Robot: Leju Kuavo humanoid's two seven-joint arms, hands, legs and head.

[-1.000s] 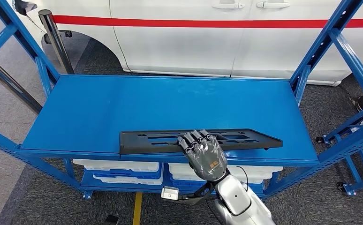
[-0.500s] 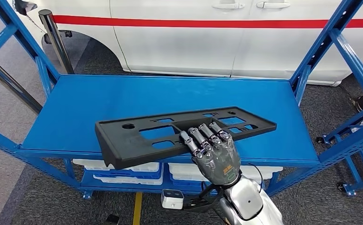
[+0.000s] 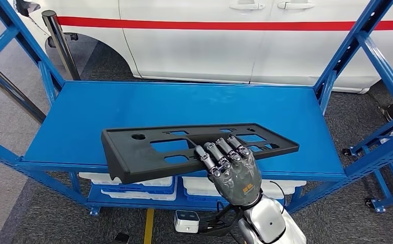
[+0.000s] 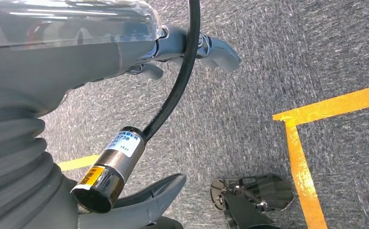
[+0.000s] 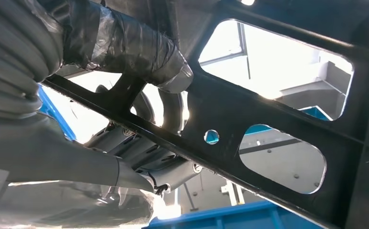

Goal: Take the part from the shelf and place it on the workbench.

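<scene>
The part (image 3: 154, 147) is a long black plastic panel with several cut-outs. My right hand (image 3: 232, 170) grips it at the middle of its near edge and holds it tilted just above the front of the blue shelf (image 3: 184, 104). Its left end hangs past the shelf's front edge. The right wrist view looks at the underside of the part (image 5: 278, 119), with my thumb (image 5: 139, 52) pressed against it and fingers wrapped over the rim. My left hand (image 4: 54, 71) hangs over the grey floor, fingers apart and holding nothing.
A white car (image 3: 209, 40) with a red stripe stands right behind the shelf. Blue uprights (image 3: 344, 56) frame both sides. White bins (image 3: 133, 183) sit on the lower level. A shiny metal post (image 3: 60, 43) stands at the back left. Yellow tape (image 4: 302, 157) marks the floor.
The part lay flat along the shelf's front edge a second ago. My right hand has lifted it and tipped it up; it has hardly moved in the last half second.
</scene>
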